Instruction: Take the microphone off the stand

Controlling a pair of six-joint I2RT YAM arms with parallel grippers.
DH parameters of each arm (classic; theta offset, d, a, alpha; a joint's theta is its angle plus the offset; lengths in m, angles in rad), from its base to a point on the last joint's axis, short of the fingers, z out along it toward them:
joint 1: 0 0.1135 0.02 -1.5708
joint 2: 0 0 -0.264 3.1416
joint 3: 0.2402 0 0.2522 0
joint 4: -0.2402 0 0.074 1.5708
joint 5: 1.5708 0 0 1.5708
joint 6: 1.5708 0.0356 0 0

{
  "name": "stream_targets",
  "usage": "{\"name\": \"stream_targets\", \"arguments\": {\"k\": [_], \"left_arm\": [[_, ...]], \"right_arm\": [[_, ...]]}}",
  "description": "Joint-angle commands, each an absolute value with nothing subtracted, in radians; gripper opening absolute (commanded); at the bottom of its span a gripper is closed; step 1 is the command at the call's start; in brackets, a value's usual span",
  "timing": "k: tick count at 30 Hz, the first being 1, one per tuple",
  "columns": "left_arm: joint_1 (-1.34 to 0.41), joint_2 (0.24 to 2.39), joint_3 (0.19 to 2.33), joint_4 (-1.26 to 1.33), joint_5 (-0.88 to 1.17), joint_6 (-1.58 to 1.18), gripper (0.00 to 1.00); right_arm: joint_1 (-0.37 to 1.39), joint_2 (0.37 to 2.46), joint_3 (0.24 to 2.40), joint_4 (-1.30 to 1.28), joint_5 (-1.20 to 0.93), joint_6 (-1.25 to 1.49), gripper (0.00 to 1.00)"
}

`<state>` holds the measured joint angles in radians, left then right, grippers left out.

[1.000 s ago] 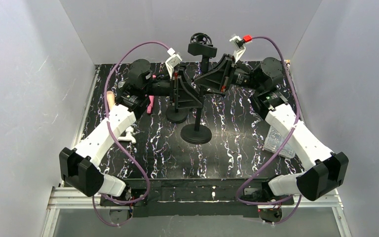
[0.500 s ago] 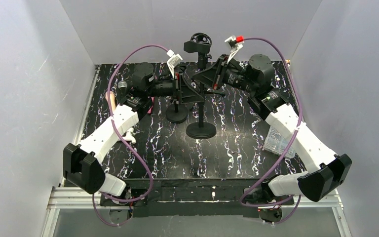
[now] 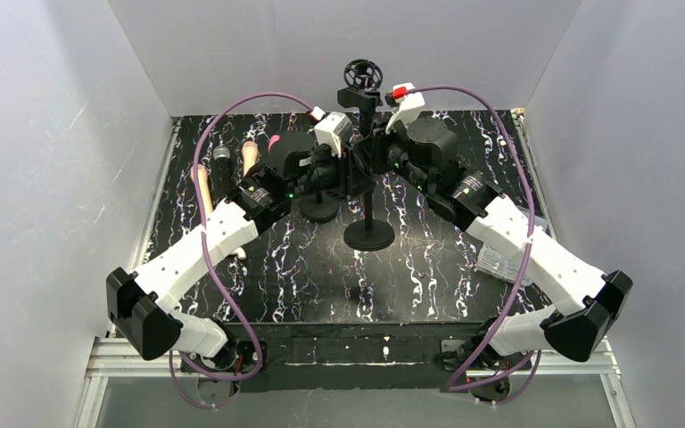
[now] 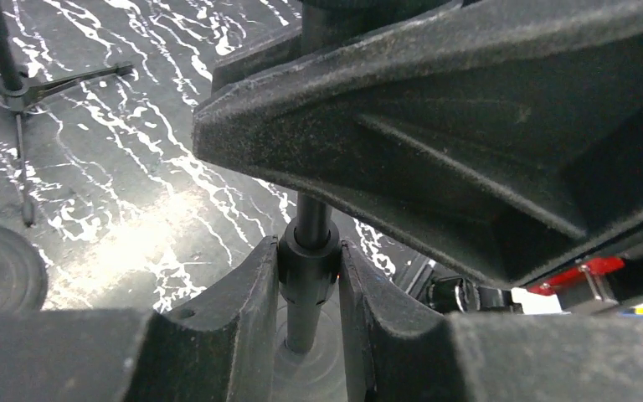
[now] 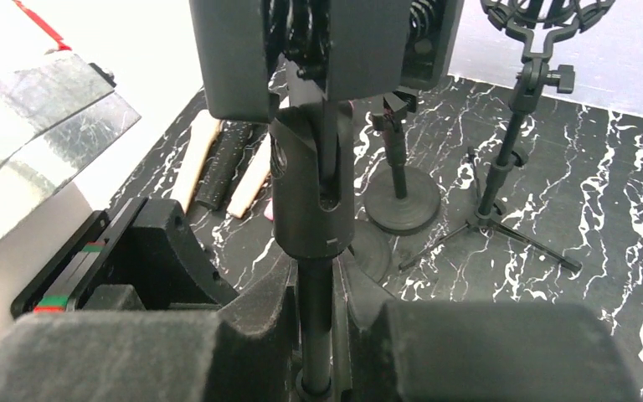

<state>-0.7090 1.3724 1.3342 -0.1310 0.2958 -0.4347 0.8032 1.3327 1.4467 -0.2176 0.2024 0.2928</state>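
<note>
Black, boxy microphone [image 5: 326,50] sits atop the stand [image 3: 367,205], whose round base [image 3: 368,236] hangs above the centre of the marbled table [image 3: 428,267]. In the top view the mic is at 12 o'clock from that base. Both claws are on the pole [image 4: 311,222] below the mic. The left gripper [image 4: 308,272] pinches it low, and the right gripper [image 5: 316,327] pinches it just under the clip sleeve [image 5: 310,193]. Step in hand, by my read: bracing the stand, mic not yet off. Next move prob. needs one claw to hold the pole while the other lets go, goes up toward 12 o'clock, takes the mic body & pulls it straight up w/o tipping the base.
</note>
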Motion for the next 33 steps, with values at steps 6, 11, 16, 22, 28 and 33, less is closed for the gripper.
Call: {"name": "stream_targets", "arguments": {"k": [6, 11, 16, 22, 28, 33], "left_arm": [[-0.714, 1.377, 1.388, -0.18, 0.179, -0.365, 0.57], [-0.619, 1.356, 1.367, -0.094, 0.527, -0.388, 0.66], [-0.536, 1.336, 1.331, 0.07, 0.897, -0.472, 0.66], [-0.532, 1.347, 1.373, 0.072, 1.076, -0.473, 0.64], [-0.531, 1.385, 1.393, 0.079, 1.089, -0.512, 0.62], [-0.531, 1.408, 1.389, 0.166, 1.101, -0.586, 0.6]], "right_arm": [[0.842, 1.334, 1.557, -0.177, 0.137, 0.266, 0.01], [0.783, 1.319, 1.564, -0.151, -0.085, 0.266, 0.01], [0.623, 1.32, 1.544, -0.047, -0.432, 0.394, 0.01], [0.494, 1.306, 1.429, 0.282, -0.691, 0.644, 0.01], [0.49, 1.328, 1.399, 0.475, -0.777, 0.788, 0.01], [0.492, 1.331, 1.371, 0.558, -0.793, 0.851, 0.01]]}}
